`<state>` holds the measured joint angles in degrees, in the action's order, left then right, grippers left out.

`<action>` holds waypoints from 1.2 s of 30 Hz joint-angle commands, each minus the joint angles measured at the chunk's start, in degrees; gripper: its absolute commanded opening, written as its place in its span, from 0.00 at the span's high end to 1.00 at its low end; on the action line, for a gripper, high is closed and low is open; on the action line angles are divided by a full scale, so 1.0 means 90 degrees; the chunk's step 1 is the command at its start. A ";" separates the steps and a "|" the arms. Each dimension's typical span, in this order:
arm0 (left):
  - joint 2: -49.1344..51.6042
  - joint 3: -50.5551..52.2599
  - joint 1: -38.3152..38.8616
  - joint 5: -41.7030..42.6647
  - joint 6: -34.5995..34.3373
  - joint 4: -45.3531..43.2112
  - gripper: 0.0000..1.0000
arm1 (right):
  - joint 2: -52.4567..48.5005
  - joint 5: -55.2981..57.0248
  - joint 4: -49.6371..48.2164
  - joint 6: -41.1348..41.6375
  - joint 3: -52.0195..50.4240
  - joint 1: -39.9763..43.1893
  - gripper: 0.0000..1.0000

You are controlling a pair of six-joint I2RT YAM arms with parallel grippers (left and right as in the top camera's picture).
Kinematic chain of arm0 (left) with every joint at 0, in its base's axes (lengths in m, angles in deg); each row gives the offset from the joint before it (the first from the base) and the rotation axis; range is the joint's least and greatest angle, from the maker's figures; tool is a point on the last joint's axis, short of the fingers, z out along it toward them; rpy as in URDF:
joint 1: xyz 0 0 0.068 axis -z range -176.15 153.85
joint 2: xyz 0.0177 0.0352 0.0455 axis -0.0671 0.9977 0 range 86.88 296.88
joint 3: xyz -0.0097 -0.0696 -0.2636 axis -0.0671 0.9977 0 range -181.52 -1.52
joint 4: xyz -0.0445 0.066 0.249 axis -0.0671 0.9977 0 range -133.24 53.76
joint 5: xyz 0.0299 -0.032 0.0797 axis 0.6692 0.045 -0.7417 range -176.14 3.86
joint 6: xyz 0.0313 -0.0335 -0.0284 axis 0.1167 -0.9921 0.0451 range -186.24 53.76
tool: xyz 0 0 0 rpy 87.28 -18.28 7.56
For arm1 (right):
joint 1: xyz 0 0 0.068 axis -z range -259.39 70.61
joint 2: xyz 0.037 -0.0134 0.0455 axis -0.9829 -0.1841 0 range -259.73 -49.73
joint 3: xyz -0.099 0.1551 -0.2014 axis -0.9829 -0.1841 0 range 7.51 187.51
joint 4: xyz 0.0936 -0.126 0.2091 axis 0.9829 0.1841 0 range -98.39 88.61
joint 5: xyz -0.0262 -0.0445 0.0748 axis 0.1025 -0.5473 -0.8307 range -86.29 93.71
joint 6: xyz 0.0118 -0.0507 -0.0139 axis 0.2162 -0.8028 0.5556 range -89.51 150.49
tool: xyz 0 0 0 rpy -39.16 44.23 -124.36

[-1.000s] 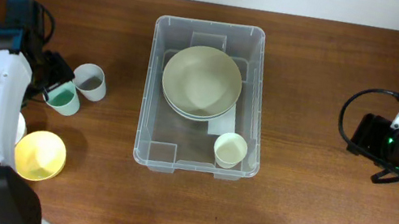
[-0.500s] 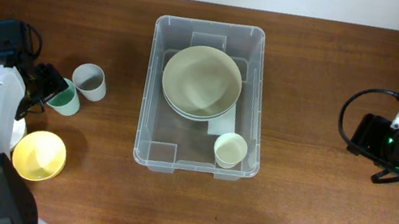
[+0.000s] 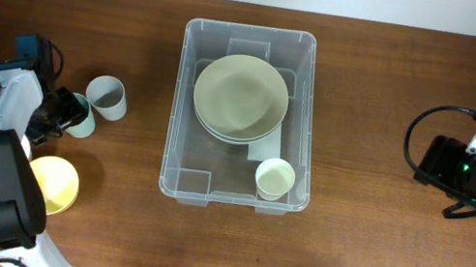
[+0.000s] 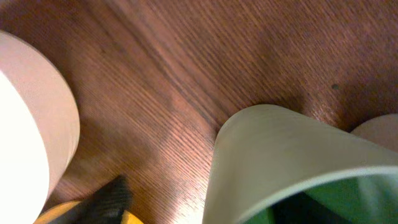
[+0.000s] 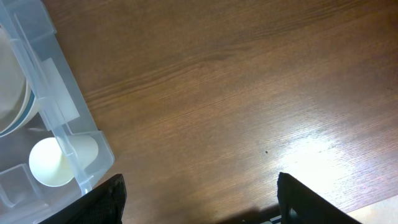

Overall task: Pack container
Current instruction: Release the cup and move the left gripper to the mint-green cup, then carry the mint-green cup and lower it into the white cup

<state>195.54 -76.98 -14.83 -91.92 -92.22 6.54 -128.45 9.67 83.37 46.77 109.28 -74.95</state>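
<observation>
The clear plastic container [image 3: 193, 67] stands mid-table, holding stacked pale green bowls [image 3: 240, 98] and a cream cup [image 3: 274, 177]; its corner also shows in the right wrist view [image 5: 59, 118]. A green cup [image 3: 81, 116] stands at the left next to a grey cup [image 3: 107, 96]. My left gripper [image 3: 60, 112] is open at the green cup's rim. In the left wrist view, one finger is left of the green cup's wall [image 4: 273, 155] with a gap, and the other seems to be inside. My right gripper [image 5: 202, 202] is open and empty over bare table right of the container.
A yellow bowl [image 3: 55, 185] sits near the front left, partly under my left arm, and its edge shows in the left wrist view [image 4: 56, 214]. A pale rounded object [image 4: 31, 124] is close on the left. Cables hang by the right arm [image 3: 426, 127].
My left arm has swung and its wrist turned, so the gripper now sits lower at the green cup's left rim. The cups, container and right arm have not moved.
</observation>
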 commanded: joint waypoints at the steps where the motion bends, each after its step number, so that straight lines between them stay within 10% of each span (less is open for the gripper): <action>1: -0.0005 -0.0104 -0.0027 0.0049 0.0291 -0.0083 0.57 | -0.0017 -0.0039 -0.0002 0.0005 -0.0041 -0.0032 0.27; 12: -0.0005 -0.1224 -0.0027 0.0022 0.0427 0.0435 1.00 | -0.0017 -0.0036 -0.0005 0.0005 -0.0041 -0.0032 0.27; 27: -0.1452 -0.1991 0.0274 0.0733 0.0566 0.1161 0.99 | -0.0017 -0.0015 -0.0032 0.0005 -0.0041 -0.0032 0.26; 36: -0.3011 -0.2254 0.3184 0.1027 0.0299 0.1452 0.99 | -0.0017 -0.0017 -0.0029 0.0007 -0.0041 -0.0032 0.26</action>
<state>168.70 -97.11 5.56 -84.03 -88.28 19.28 -128.45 9.67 83.13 46.77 109.28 -74.95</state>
